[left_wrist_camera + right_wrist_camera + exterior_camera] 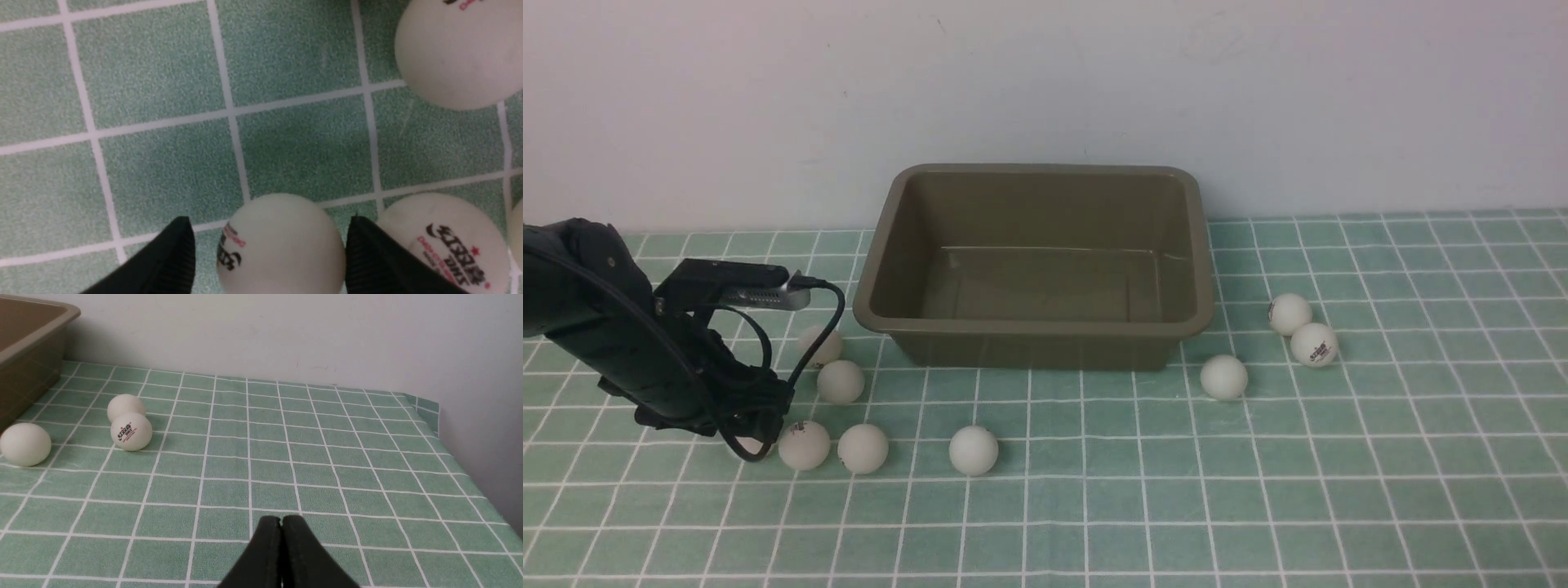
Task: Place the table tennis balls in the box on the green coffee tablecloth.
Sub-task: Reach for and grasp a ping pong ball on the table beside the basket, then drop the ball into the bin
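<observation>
One ball (282,249) lies inside the spread left gripper (269,222).

Black left arm (605,343); black cable (841,310) looping off silver connector (768,298); ribbed black fingers (376,257).

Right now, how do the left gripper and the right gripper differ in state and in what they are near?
The left gripper stands open; the right gripper is shut, jaws pressed together. The left gripper straddles a logo-printed ball on the tablecloth, with a gap at one jaw; the right gripper has nothing between its jaws and only bare cloth just ahead. Both have black jaws, and neither is lifting a ball.
</observation>
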### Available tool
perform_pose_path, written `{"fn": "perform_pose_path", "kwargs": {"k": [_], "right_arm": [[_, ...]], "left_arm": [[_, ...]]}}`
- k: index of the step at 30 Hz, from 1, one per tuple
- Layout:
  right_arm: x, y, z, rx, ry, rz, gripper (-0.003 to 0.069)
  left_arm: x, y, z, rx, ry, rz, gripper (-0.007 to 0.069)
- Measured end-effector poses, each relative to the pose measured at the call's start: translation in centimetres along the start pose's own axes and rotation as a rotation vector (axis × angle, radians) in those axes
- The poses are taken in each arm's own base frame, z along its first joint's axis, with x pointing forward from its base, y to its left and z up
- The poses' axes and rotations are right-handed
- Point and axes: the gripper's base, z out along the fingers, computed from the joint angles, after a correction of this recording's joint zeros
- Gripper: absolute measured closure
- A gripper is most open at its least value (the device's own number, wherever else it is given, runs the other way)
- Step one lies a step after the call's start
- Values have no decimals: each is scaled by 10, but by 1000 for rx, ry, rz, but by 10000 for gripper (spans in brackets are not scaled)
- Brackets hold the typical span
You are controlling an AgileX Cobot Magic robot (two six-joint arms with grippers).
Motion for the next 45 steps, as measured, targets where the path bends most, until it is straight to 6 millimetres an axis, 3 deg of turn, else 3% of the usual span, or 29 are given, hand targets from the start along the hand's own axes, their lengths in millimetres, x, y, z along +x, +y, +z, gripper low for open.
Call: {"fn": "perform_pose_path", "kwargs": {"k": [4, 8, 13, 20, 24, 27, 30, 33, 34, 39, 45], "right_arm": [[0, 0, 0, 0, 0, 0, 676], [0, 0, 0, 0, 0, 0, 676], [0, 0, 0, 0, 0, 0, 676], [0, 0, 0, 0, 0, 0, 676], [0, 0, 0, 0, 0, 0, 676], [0, 0, 0, 0, 0, 0, 676], [0, 0, 0, 0, 0, 0, 676], [0, 0, 0, 0, 0, 0, 676], [0, 0, 0, 0, 0, 0, 676], [0, 0, 0, 0, 0, 0, 676], [0, 0, 0, 0, 0, 0, 676]], "left_arm": [[0, 1, 4, -1, 2, -4, 196], [-3, 1, 4, -4, -10, -3, 272], [-16, 1, -5, 9, -4, 10, 272], [-58, -5, -66, 67, 88, 74, 272], [-84, -18, -104, 121, 32, 86, 272], [-111, -59, -130, 189, -130, 186, 272], [-124, -91, -126, 201, -225, 260, 272], [-134, -123, -101, 192, -278, 334, 272], [-136, -134, -84, 182, -273, 361, 272], [-137, -154, -32, 161, -237, 416, 272], [-137, -158, -16, 160, -225, 423, 243]]}}
